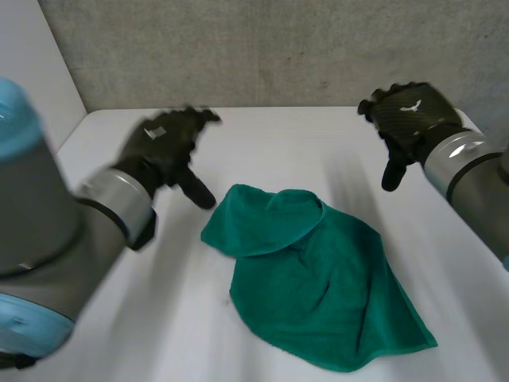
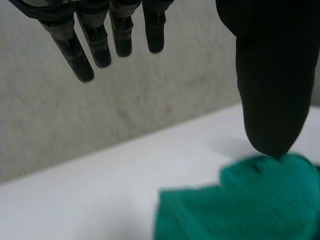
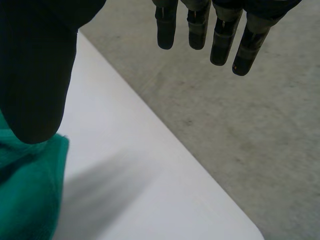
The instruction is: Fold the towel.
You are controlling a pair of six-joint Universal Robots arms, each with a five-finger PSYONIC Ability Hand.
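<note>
**Both hands hovering open, towel lying rumpled between them**

Nearest the front edge of the worktop [image 1: 159,334], the green towel [image 1: 318,294] is lying in a rumpled, uneven spread. Its near corner is pointing toward the worktop's front right corner. Its long axis is running on a diagonal from that corner back to a rounded, doubled-over flap at its far-left end, around the worktop's middle. The fold is looking unfinished to me, since no edges are lining up.

Further back, the left hand [image 1: 167,147] is hovering above the worktop just beyond the flap, on the side of the left edge. In the left wrist view its fingers [image 2: 95,47] are hanging straight and spread, with the thumb apart from them. It is gripping nothing, and the towel is lying near the thumb tip.

Farther still, the right hand [image 1: 409,115] is hovering toward the far right corner, well apart from the towel. Its fingers [image 3: 220,40] are also hanging straight, and it is holding nothing.

Of the 2 hands, the left is the nearer, and the towel is stretching away from it toward the near right. I am judging that the right hand is needing the longer reach, toward the near left. Behind both, a grey wall [image 1: 262,48] is closing off the far edge.
</note>
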